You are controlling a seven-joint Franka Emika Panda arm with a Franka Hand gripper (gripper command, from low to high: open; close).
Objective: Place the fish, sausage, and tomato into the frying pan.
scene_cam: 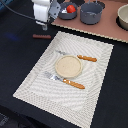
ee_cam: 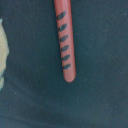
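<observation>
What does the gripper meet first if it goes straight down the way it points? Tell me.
Probably the thin reddish-brown sausage on the dark table: the wrist view looks straight onto it. The gripper hangs roughly above it; exact alignment is unclear.

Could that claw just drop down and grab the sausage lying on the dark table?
Probably yes. The claw hangs right over the sausage, which lies alone on the dark table with nothing touching or covering it.

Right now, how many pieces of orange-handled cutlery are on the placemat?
2. One lies beyond the beige plate, one lies on its near side, both on the placemat. None seems hidden.
</observation>
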